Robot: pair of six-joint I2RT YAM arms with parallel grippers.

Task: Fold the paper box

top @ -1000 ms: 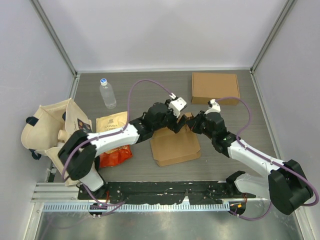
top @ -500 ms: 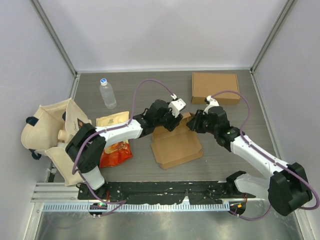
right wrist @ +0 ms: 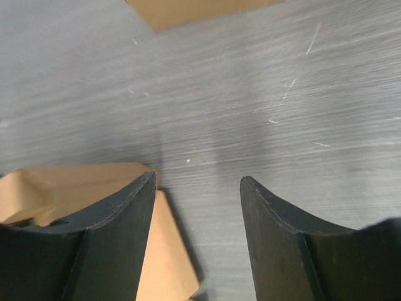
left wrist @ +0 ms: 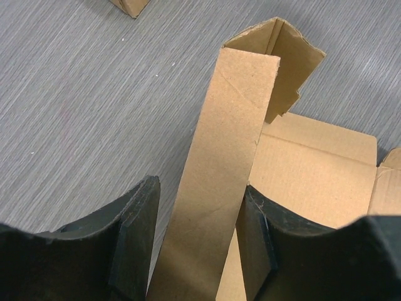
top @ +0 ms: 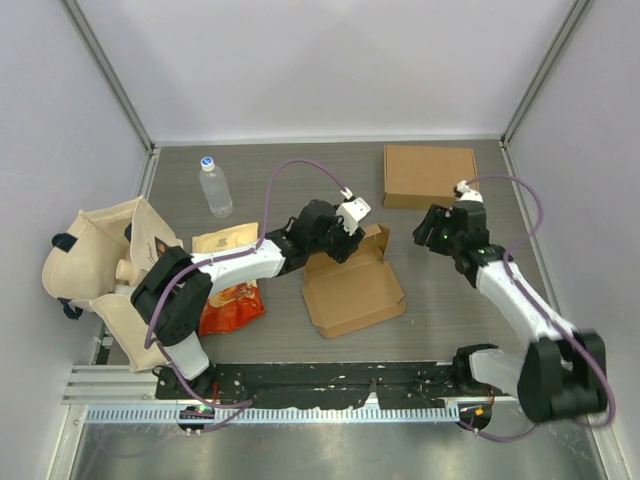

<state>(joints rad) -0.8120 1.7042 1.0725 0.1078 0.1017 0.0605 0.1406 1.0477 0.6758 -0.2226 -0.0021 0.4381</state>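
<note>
The paper box (top: 352,292) lies open and partly folded in the middle of the table, brown cardboard with its far right corner standing up. My left gripper (top: 349,243) is at the box's far edge. In the left wrist view it (left wrist: 200,185) is part open around a long upright side flap (left wrist: 235,138) that stands between both fingers. My right gripper (top: 424,234) hangs open over bare table to the right of the box, holding nothing. In the right wrist view it (right wrist: 197,177) has only grey table between its fingers, with the box's corner (right wrist: 166,251) beside the left finger.
A closed cardboard box (top: 430,175) sits at the back right, its edge (right wrist: 188,9) showing ahead of the right gripper. A water bottle (top: 214,187) stands back left. A cloth tote bag (top: 100,260) and snack packets (top: 228,300) lie at the left.
The right gripper has opened, let go of the box's raised corner and drawn back to the right. The left gripper has narrowed around the side flap and stayed at the far edge.
</note>
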